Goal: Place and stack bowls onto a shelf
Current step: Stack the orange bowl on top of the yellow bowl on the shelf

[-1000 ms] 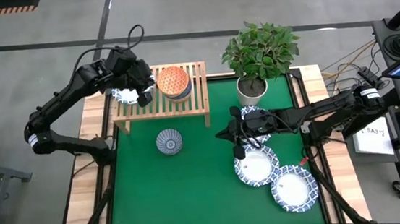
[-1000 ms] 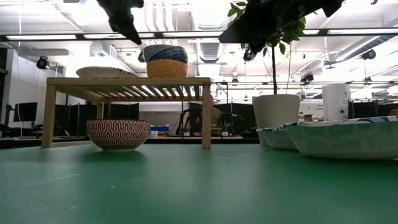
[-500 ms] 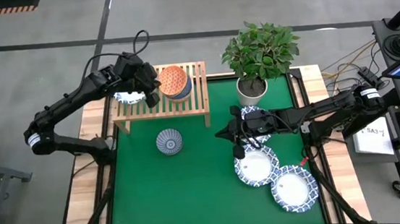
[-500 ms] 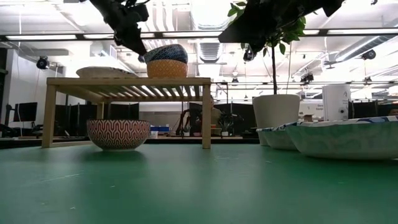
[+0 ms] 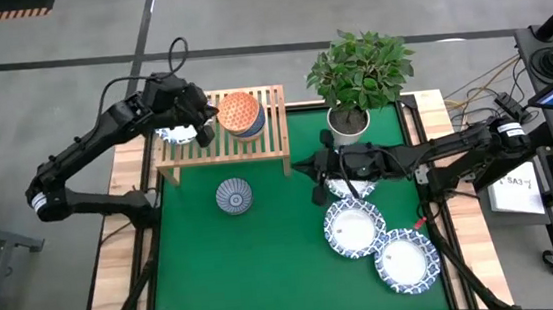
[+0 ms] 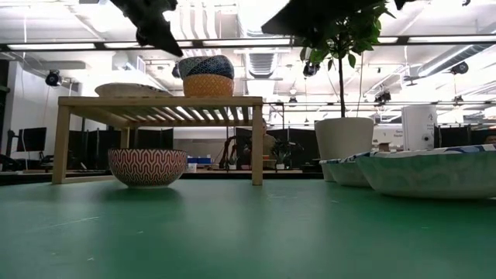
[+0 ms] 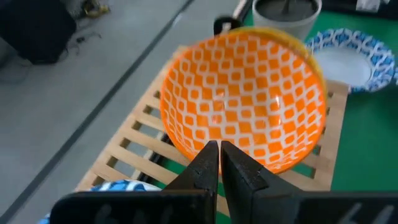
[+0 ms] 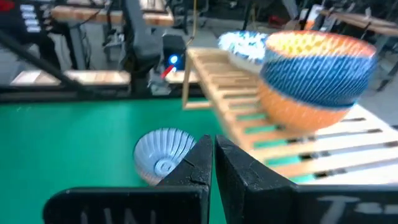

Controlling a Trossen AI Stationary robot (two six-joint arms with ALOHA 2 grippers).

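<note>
On the light-wood shelf [image 5: 220,140] stands a stack of small deep bowls [image 5: 240,114], orange inside [image 7: 242,102], blue and yellow-orange outside [image 6: 205,75] [image 8: 317,74]. A wide white bowl [image 5: 176,135] rests on the shelf's left end. Another small patterned bowl [image 5: 234,195] [image 8: 163,155] sits on the green mat in front of the shelf. My left gripper [image 5: 204,126] [image 7: 217,155] hovers shut over the shelf, just left of the stack. My right gripper [image 5: 320,178] [image 8: 213,149] is shut and empty, above a wide bowl [image 5: 349,183] near the pot.
A potted plant in a white pot [image 5: 349,124] stands at the mat's far right, close to my right arm. Two more wide blue-rimmed bowls [image 5: 355,227] [image 5: 406,260] lie on the mat's right near side. Bare mat lies at the left and near middle [image 5: 247,278].
My left gripper dipped toward the stack on the shelf, then rose and drew back a little to the left; it stayed shut. The stack's upper bowl tilted briefly and sits level again. My right gripper moved up and slightly toward the far edge.
</note>
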